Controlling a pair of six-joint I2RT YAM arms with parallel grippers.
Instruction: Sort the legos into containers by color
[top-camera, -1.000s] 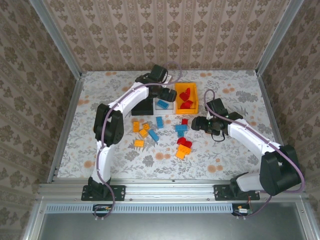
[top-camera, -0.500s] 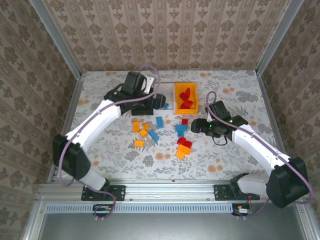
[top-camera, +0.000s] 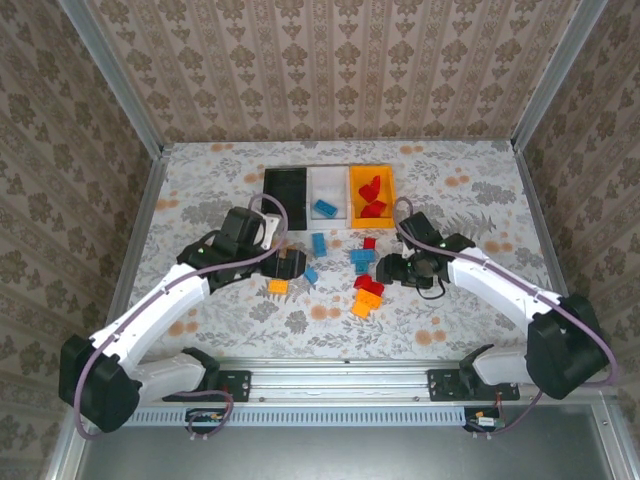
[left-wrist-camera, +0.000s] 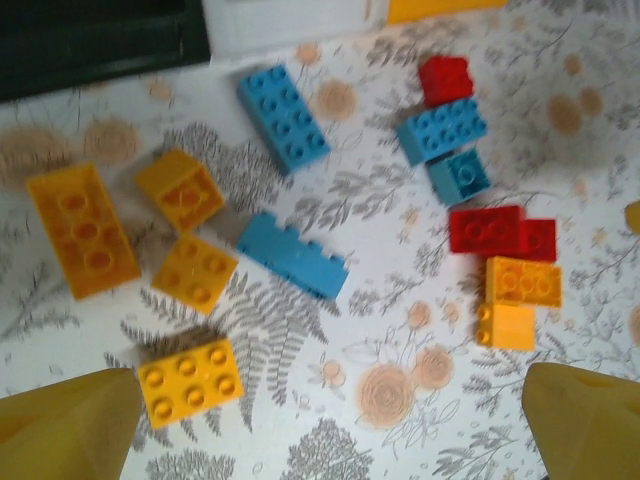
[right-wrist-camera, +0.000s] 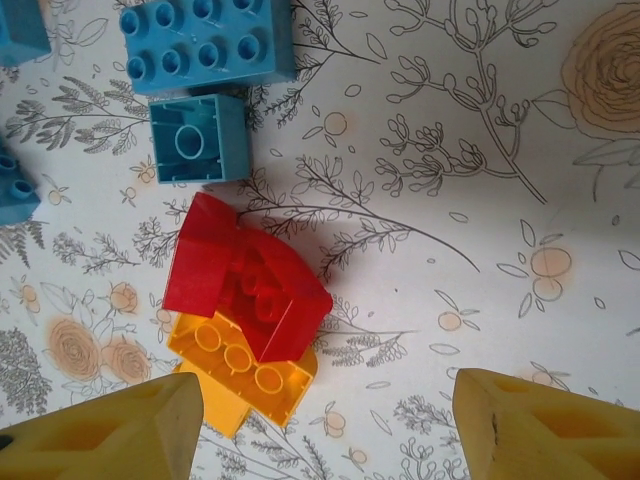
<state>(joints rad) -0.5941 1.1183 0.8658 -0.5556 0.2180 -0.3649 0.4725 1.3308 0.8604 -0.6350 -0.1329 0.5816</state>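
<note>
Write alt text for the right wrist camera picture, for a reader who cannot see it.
A red brick sits on an orange brick on a flower-patterned table, with blue bricks beyond. The right gripper shows two yellow fingertips apart at the bottom corners.

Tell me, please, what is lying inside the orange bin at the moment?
The orange bin holds only red legos, heaped together. How many is unclear, since they overlap, and the bin floor beneath them is covered.
</note>
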